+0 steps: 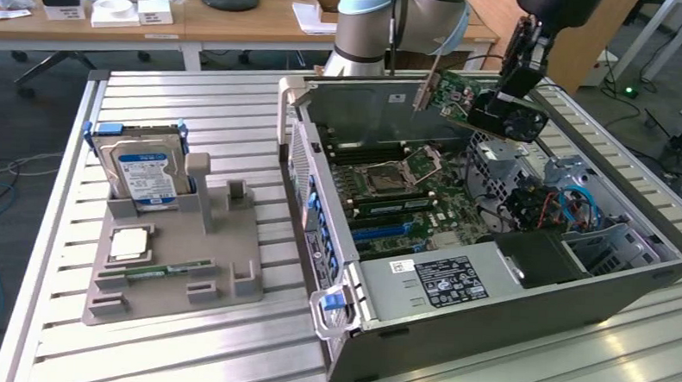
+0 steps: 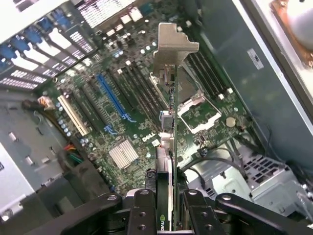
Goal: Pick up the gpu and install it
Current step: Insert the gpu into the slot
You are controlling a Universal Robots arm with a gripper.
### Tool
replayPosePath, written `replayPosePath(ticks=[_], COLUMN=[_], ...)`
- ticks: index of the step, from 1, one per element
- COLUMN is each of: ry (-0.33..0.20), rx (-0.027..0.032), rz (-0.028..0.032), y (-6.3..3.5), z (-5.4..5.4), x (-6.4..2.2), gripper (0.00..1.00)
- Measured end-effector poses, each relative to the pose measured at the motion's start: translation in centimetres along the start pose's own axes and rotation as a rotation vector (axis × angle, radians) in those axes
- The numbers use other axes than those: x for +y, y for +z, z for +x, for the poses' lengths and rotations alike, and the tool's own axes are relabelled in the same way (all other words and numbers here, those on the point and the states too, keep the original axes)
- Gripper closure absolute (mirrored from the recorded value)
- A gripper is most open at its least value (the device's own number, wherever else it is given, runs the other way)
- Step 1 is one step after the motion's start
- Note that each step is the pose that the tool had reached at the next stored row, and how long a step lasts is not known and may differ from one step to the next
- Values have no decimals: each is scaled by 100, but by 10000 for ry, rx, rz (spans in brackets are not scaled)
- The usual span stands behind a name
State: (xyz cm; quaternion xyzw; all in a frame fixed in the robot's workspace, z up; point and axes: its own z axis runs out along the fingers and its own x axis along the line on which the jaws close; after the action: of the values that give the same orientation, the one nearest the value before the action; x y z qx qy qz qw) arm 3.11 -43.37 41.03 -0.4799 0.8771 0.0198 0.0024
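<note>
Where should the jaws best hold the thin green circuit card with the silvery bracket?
Probably as the gripper holds the green circuit card now: the end opposite the silvery bracket, jaws pinching its two flat faces. The card is thin, and the bracket end is free.

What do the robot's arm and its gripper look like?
The silver-grey tubular arm has rounded joints with a pale blue cap. Its black gripper is blocky, and the matte black jaws carry rows of round screw holes.

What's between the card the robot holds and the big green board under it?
Nothing, just air: in the wrist view the gpu hangs clear above the motherboard.
</note>
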Motion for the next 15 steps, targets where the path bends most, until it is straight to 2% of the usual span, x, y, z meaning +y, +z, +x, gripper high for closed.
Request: replayPosePath(ticks=[15], ry=[-2722], rx=[89], rz=[-63], y=[39], z=[1], x=[-1], gripper=[74])
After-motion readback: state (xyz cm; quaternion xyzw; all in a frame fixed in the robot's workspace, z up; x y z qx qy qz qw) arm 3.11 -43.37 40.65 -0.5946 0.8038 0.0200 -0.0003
